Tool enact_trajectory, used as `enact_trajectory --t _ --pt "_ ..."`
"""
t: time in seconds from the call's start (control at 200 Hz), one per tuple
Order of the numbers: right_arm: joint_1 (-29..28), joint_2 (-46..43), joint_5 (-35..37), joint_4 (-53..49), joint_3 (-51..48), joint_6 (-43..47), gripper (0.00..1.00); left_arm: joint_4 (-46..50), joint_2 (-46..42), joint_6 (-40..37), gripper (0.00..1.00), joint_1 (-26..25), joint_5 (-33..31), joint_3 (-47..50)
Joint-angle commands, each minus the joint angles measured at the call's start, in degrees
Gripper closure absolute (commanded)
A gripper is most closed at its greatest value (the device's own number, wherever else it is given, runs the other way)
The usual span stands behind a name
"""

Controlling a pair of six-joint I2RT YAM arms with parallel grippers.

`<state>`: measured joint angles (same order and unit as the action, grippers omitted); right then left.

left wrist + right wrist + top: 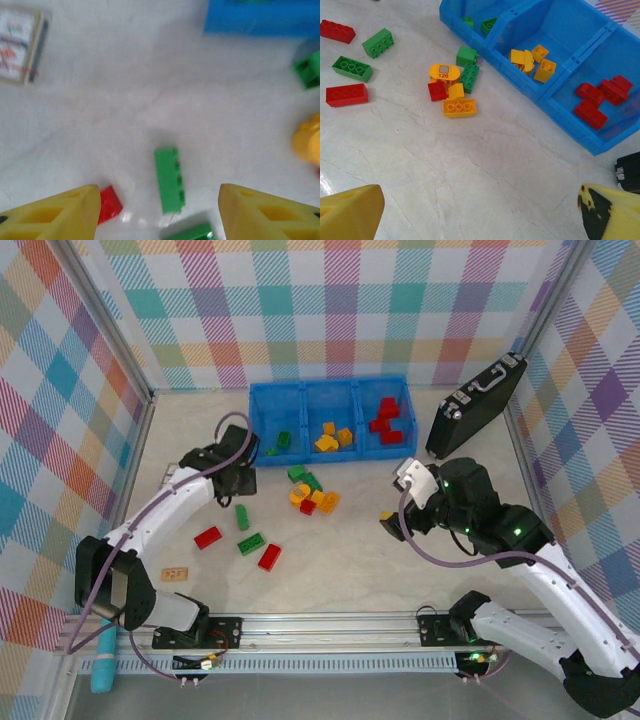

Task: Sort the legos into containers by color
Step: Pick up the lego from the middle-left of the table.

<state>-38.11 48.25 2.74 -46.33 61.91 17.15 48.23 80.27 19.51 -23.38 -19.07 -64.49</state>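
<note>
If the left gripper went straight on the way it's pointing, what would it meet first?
Probably the green brick lying on the table, centred ahead of the open left gripper; depth is unclear.

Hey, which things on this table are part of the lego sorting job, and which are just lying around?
Part of the job:
- blue tray, three compartments
- sorted legos inside it: green left, yellow middle, red right
- loose legos in front of it

Just lying about:
- black case
- tan tile
</note>
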Motion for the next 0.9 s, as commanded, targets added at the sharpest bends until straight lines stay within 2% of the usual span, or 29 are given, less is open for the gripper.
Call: enact_trajectory --t 0.0,0.205,0.645,0.745,0.895 --pt "-0.6 0.8 -2.2 1.2 1.9 -1.1 0.01 -0.1 -1.6 5.0 0.36 -0.3 0.8 3.6" --pt "-0.5 2.0 -2.7 1.4 2.6 -1.3 0.01 -4.0 1.7 6.4 0.35 -0.3 1.4 7.4" --pt "-0.5 4.3 -1.9 4.9 1.1 -1.3 0.01 -9.5 15.1 7.5 0.38 0.5 1.8 8.4" --pt "-0.6 4.6 -1.9 4.6 1.2 -1.3 0.01 -10.1 17.5 8.1 0.44 1.0 2.3 8.8" --pt "-0.5 5.1 -1.5 4.7 1.5 -1.1 0.01 -11.8 18.9 8.4 0.59 2.2 4.6 10.0"
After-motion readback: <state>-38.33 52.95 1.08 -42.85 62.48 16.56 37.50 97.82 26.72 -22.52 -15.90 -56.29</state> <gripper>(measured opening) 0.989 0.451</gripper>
